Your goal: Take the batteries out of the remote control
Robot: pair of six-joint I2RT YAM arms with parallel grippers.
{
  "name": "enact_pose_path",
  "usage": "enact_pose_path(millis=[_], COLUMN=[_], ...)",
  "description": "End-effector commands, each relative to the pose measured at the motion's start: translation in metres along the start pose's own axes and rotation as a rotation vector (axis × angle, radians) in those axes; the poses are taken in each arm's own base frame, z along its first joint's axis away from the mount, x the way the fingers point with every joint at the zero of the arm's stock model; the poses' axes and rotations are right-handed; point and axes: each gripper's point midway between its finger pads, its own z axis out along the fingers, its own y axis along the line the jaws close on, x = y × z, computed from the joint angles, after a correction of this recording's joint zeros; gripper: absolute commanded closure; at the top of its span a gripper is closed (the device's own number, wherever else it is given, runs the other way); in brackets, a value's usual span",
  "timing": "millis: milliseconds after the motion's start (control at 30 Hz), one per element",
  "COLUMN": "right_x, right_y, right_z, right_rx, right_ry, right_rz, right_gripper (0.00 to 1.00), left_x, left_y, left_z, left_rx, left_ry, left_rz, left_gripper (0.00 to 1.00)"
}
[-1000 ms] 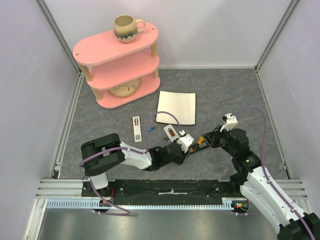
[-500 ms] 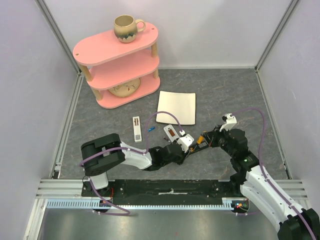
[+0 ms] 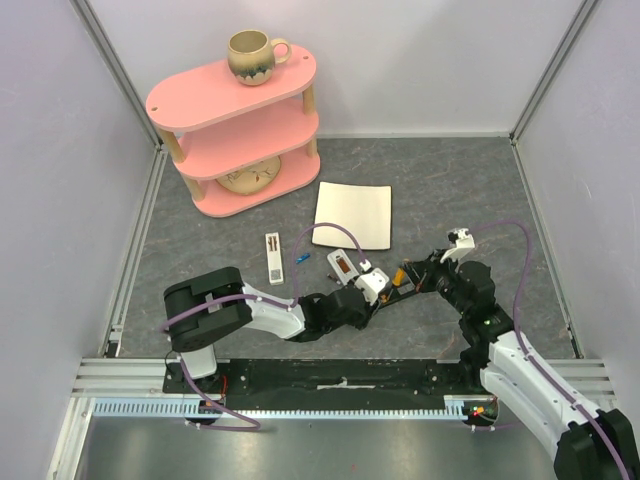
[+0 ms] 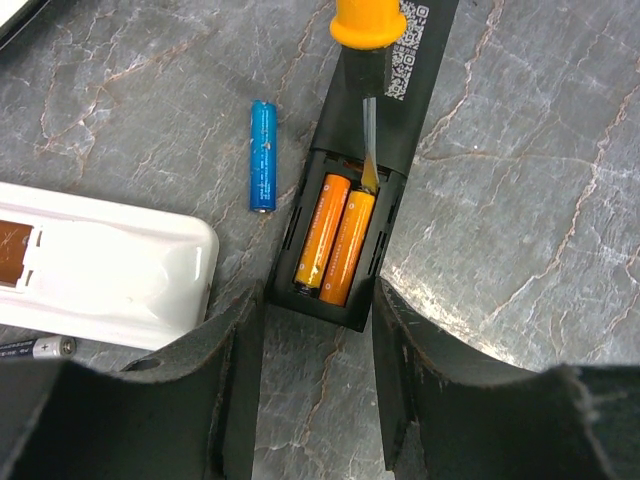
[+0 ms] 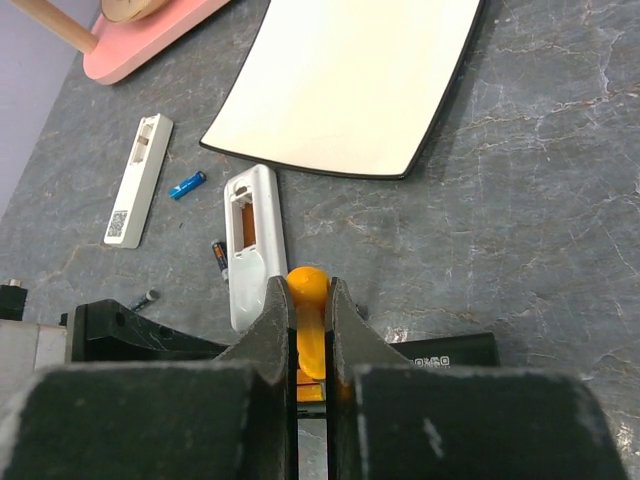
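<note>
A black remote (image 4: pixel 400 110) lies back up with its compartment open and two orange batteries (image 4: pixel 335 238) side by side inside. My left gripper (image 4: pixel 318 296) is shut on the remote's near end, one finger on each side. My right gripper (image 5: pixel 311 300) is shut on an orange-handled screwdriver (image 5: pixel 308 288). The screwdriver's metal tip (image 4: pixel 368 150) rests at the far end of the right battery. A loose blue battery (image 4: pixel 262 155) lies on the table left of the remote, also seen in the top view (image 3: pixel 301 258). The two grippers meet in the top view, left (image 3: pixel 383 297) and right (image 3: pixel 415 278).
A white remote (image 4: pixel 100 265) with an open, empty compartment lies left of the black one. A small dark battery (image 5: pixel 219 258) lies beside it. A slim white remote, a white square plate (image 3: pixel 353 214) and a pink shelf (image 3: pixel 240 120) with a mug (image 3: pixel 252 55) stand farther back.
My right gripper with the screwdriver has edged slightly left toward the remote. The left arm and the remote have not moved.
</note>
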Motion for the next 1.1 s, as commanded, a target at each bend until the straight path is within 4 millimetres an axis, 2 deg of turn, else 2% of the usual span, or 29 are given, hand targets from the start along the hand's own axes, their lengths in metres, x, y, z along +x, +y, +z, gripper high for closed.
enact_pose_path(millis=[0, 367, 667, 767, 867, 900, 1000, 1067], right_x=[-0.002, -0.007, -0.003, -0.009, -0.016, -0.018, -0.028, -0.034], right_y=[0.049, 0.062, 0.032, 0.024, 0.022, 0.021, 0.021, 0.019], right_z=[-0.010, -0.010, -0.003, -0.002, -0.002, -0.002, -0.003, -0.004], right_rx=[-0.210, -0.276, -0.121, -0.076, -0.053, -0.045, -0.027, -0.009], right_ry=[0.038, 0.028, 0.032, 0.015, -0.007, -0.012, -0.039, -0.053], right_rz=[0.136, 0.180, 0.084, 0.052, 0.031, 0.026, 0.010, 0.001], right_gripper=[1.00, 1.00, 1.00, 1.00, 1.00, 1.00, 1.00, 1.00], left_x=[0.117, 0.116, 0.105, 0.096, 0.087, 0.085, 0.074, 0.065], left_y=[0.014, 0.017, 0.016, 0.010, -0.001, -0.003, -0.014, -0.020], left_z=[-0.015, -0.015, -0.020, -0.022, -0.021, -0.021, -0.019, -0.016], left_rx=[-0.030, -0.041, -0.039, -0.006, 0.045, 0.058, 0.126, 0.178], left_ry=[0.377, 0.374, 0.348, 0.320, 0.295, 0.290, 0.258, 0.239], left_rz=[0.004, 0.004, -0.011, -0.026, -0.042, -0.045, -0.073, -0.097], left_gripper=[0.98, 0.98, 0.98, 0.90, 0.62, 0.46, 0.26, 0.22])
